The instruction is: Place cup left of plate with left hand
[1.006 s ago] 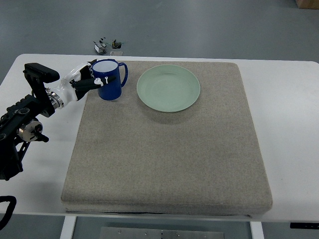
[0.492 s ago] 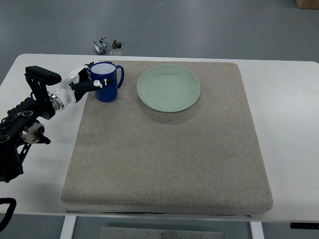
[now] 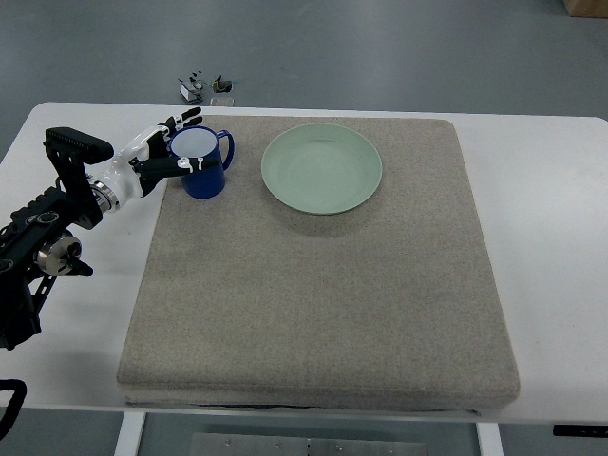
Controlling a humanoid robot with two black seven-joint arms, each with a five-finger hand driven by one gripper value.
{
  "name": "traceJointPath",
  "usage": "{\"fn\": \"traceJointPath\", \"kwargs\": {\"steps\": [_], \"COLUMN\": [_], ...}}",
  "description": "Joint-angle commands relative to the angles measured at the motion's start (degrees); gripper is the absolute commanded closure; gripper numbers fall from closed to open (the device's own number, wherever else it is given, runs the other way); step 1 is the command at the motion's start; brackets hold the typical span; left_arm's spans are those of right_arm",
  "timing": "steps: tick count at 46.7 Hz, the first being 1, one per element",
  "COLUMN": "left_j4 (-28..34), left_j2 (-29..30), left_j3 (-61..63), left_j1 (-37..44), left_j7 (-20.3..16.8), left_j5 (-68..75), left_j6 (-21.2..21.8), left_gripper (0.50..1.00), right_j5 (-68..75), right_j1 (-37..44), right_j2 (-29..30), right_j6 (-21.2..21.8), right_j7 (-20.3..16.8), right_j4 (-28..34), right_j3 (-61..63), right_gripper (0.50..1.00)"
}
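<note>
A blue cup (image 3: 205, 171) with a white inside stands upright on the grey mat (image 3: 313, 285), its handle toward the pale green plate (image 3: 322, 168) just to its right. My left hand (image 3: 173, 144) is at the cup's left side. Its fingers (image 3: 182, 120) are spread past the far rim and its thumb (image 3: 193, 163) lies by the near side, so the grip looks loosened. The left arm (image 3: 57, 214) comes in over the white table at the left. No right arm shows.
The mat covers most of the white table (image 3: 551, 237), with bare strips on both sides. Small dark clips (image 3: 204, 85) lie on the floor beyond the far edge. A brown box corner (image 3: 587, 6) shows at top right.
The cup has moved slightly left and come down onto the mat. The left hand's fingers, wrapped around the cup before, have spread apart.
</note>
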Motion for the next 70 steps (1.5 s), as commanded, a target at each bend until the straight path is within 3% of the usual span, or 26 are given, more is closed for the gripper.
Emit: {"fn": "traceJointPath", "kwargs": {"steps": [1,12,18,21,26,33,45,56,70], "left_j4": [-0.08,0.01,0.97,2.64,7.21,11.70,11.79,12.58,14.69], "left_j2": [0.76,5.94,7.79,8.84,9.20,8.32,5.77,5.42,5.33], "left_j3": [-0.16,0.02,0.02,0.02,0.02,0.02,-0.33,-0.07,0.02], "left_j1": [0.01,-0.96,-3.15,-4.91,-8.69,-12.82,-16.08,-16.25,-17.31], "left_j7": [0.00,0.18,1.58,3.33,9.39,16.61,19.60,25.84,26.46], "left_j5": [-2.01,-12.02,-19.32,-23.01,-28.72,-34.79,-35.94,-48.94,-50.53], "left_j6": [0.34,-0.44,-4.04,-6.24,-8.79,-9.67,-10.90,-11.34,-11.08], "left_gripper": [0.504,0.501,0.501,0.501,0.501,0.501,0.501,0.501,0.501], "right_j5": [0.01,0.01,0.01,0.01,0.01,0.01,0.01,0.01,0.01], "right_j1": [0.00,0.00,0.00,0.00,0.00,0.00,0.00,0.00,0.00], "right_j2": [0.00,0.00,0.00,0.00,0.00,0.00,0.00,0.00,0.00], "right_j6": [0.00,0.00,0.00,0.00,0.00,0.00,0.00,0.00,0.00], "right_j7": [0.00,0.00,0.00,0.00,0.00,0.00,0.00,0.00,0.00], "right_j4": [-0.09,0.00,0.00,0.00,0.00,0.00,0.00,0.00,-0.09], "right_j3": [0.01,0.01,0.01,0.01,0.01,0.01,0.01,0.01,0.01], "right_gripper": [0.566,0.566,0.566,0.566,0.566,0.566,0.566,0.566,0.566]}}
